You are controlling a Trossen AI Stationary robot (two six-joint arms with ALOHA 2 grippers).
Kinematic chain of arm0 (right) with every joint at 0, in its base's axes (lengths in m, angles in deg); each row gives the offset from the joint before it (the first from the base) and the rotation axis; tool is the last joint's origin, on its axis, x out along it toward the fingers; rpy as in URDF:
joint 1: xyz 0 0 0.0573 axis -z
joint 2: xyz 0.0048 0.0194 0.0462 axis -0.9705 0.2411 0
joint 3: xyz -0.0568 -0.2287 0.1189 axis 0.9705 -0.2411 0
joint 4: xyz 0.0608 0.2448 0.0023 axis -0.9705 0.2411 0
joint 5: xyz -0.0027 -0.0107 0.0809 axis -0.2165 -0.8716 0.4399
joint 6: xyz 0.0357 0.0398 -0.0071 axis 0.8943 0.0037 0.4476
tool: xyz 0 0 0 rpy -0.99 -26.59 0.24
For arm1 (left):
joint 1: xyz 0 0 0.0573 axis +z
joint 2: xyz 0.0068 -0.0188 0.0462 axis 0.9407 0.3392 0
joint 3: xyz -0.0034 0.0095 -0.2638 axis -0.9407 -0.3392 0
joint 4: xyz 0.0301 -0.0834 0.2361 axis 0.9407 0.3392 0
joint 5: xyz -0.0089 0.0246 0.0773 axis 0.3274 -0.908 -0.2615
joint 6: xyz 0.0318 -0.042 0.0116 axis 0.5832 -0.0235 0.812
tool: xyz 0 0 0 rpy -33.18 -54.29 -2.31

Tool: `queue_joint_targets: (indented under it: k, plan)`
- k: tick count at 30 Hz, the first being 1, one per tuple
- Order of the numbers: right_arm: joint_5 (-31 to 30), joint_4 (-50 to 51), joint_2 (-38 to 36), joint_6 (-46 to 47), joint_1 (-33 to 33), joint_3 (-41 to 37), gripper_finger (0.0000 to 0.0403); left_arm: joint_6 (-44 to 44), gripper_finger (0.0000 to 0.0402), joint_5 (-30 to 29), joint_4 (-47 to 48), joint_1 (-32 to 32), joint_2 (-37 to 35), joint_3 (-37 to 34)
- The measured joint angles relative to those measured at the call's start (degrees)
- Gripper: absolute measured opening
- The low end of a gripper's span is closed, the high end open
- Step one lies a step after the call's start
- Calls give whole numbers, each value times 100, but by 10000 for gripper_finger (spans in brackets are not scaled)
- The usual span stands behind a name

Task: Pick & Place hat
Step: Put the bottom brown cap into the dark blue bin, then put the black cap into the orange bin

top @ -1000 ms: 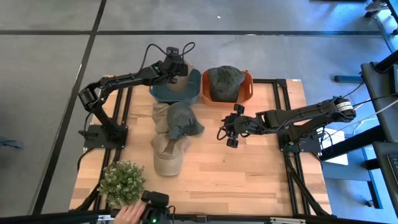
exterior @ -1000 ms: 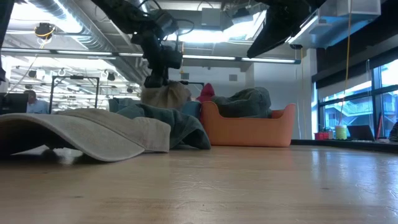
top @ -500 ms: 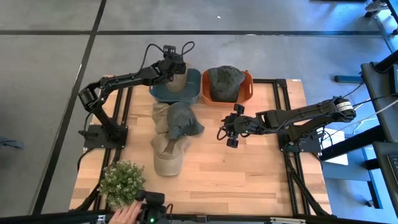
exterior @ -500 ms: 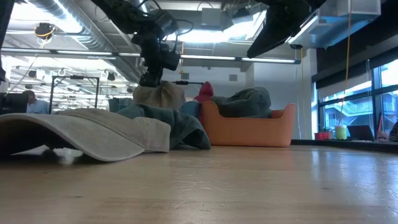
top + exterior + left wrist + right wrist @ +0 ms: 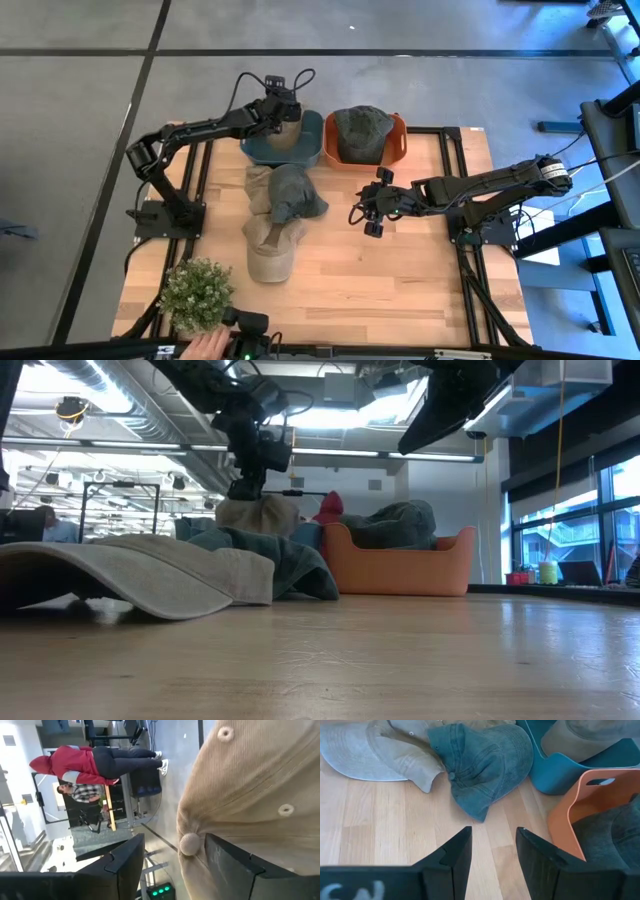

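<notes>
A tan corduroy hat point(image 5: 286, 136) lies in the teal bin point(image 5: 312, 152) at the table's far side. My left gripper point(image 5: 283, 118) hangs right above it, open. In the left wrist view its fingers point(image 5: 125, 865) stand on either side of the hat's top button point(image 5: 189, 843); I cannot tell whether they touch the cloth. A dark green hat point(image 5: 360, 130) fills the orange bin point(image 5: 401, 146). On the table lie a blue denim hat point(image 5: 293, 192), a tan one point(image 5: 260, 186) under it and a beige one point(image 5: 270, 250). My right gripper point(image 5: 367, 212) hovers open to their right.
A potted plant point(image 5: 196, 294) stands at the near left corner, and a person's hand point(image 5: 207, 343) shows beside it at the near edge. Bare wood point(image 5: 400, 280) lies to the right of the hats and in front of my right gripper.
My left gripper has opened above the teal bin and let go of the tan corduroy hat. The hat has sunk a little and now rests in the bin.
</notes>
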Motion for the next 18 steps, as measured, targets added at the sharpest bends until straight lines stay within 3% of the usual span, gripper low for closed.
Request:
queue_joint_targets:
  k: [11, 18]
  plan:
    - [-2, 11, 0, -11, -2, 0, 154, -380, 201, 153, 183, -34, -2, 0]
    - [-2, 30, 0, -20, -1, 0, 154, -1141, 201, 1168, 602, -252, -183, -2]
